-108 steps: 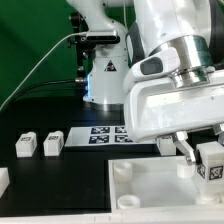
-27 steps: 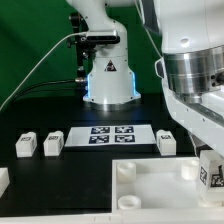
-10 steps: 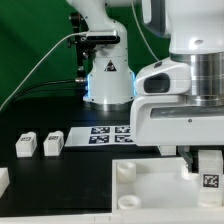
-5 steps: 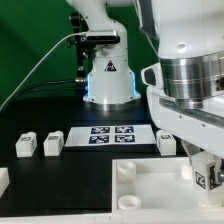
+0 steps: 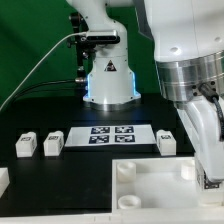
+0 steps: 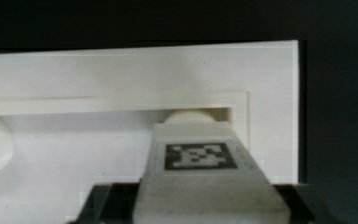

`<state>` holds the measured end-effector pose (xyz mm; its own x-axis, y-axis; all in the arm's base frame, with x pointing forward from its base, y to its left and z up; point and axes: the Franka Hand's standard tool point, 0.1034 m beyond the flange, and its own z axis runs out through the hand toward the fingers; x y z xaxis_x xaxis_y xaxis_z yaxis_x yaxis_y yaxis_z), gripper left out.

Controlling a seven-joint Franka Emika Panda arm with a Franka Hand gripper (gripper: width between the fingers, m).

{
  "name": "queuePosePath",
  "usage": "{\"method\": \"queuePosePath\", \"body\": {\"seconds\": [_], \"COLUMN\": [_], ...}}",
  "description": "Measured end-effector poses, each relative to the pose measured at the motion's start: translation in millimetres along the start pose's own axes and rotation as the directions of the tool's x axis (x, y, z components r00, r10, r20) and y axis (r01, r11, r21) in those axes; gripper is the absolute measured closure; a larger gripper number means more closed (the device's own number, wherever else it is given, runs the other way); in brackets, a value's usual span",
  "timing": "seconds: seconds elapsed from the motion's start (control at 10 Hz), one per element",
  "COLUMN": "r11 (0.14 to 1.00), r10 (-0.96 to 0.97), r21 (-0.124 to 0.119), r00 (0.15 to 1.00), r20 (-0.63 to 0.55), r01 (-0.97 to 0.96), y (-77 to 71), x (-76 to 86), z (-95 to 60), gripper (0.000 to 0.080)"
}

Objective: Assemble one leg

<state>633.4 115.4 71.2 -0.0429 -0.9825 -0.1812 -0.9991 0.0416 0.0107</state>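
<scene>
My gripper hangs over the near right corner of the large white panel and is shut on a leg, of which only a bit of the tagged end shows in the exterior view. In the wrist view the leg fills the middle with its square tag facing the camera. The dark fingers press on both its sides. Its far tip sits at a round corner hole of the panel. Whether the tip is inside the hole is hidden.
Two loose legs lie at the exterior view's left, and a third beside the marker board. A white part shows at the left edge. The robot base stands behind.
The wrist has turned while staying over the panel's right corner. The leg stays in the gripper there and its tag now shows less.
</scene>
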Motion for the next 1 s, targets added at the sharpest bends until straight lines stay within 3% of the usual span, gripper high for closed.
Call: {"method": "queuePosePath", "body": {"seconds": [0.1, 0.2, 0.3, 0.4, 0.8, 0.9, 1.0], "r11": [1.0, 0.996, 0.979, 0.933, 0.676, 0.551, 0.338], "r10": [-0.026, -0.087, -0.205, -0.361, -0.736, -0.835, -0.941], "r21": [0.0, 0.001, 0.015, 0.016, 0.01, -0.012, -0.05], "r00": [1.0, 0.996, 0.979, 0.933, 0.676, 0.551, 0.339], "r20": [0.0, -0.001, -0.005, -0.009, -0.015, -0.012, 0.004], "r01": [0.026, 0.087, 0.205, 0.361, 0.737, 0.835, 0.94], "y": [0.1, -0.1, -1.5, -2.8, -3.0, -1.4, -1.7], "x": [-0.2, -0.3, -1.2, -2.3, -2.1, -0.7, 0.4], "z": [0.1, 0.5, 1.5, 0.1, 0.2, 0.5, -1.3], "gripper": [0.0328, 0.0212, 0.0212, 0.0163, 0.015, 0.015, 0.015]}}
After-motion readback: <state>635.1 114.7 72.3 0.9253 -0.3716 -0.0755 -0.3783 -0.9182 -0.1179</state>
